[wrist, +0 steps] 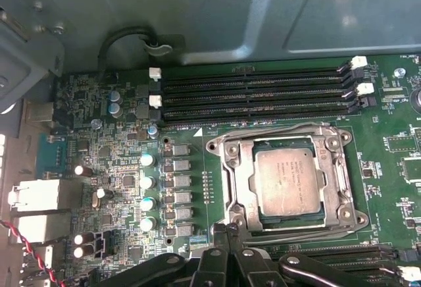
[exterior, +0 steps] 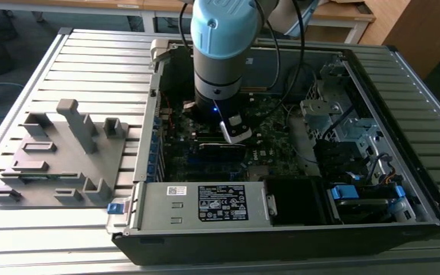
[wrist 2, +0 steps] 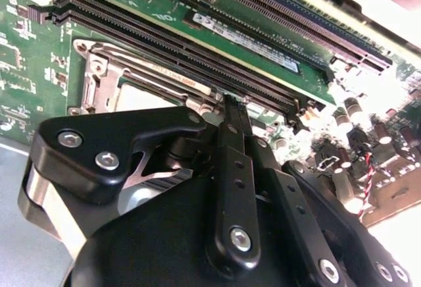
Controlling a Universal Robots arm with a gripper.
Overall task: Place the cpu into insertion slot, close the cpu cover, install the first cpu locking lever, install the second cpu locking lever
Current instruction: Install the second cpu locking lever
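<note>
Slatted table [exterior: 44, 69], cpu [wrist: 289, 188] flat in insertion slot [wrist: 238, 175]

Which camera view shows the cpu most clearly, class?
The first wrist view: the cpu lies flat and whole in the insertion slot. The second wrist view shows a pale sliver of it behind the pincer; in the exterior view the arm covers that spot.

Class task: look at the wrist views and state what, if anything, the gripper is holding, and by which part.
Nothing is held. The gripper has its fingers pressed together with nothing between them, beside the cpu cover, which lies closed over the cpu.
</note>
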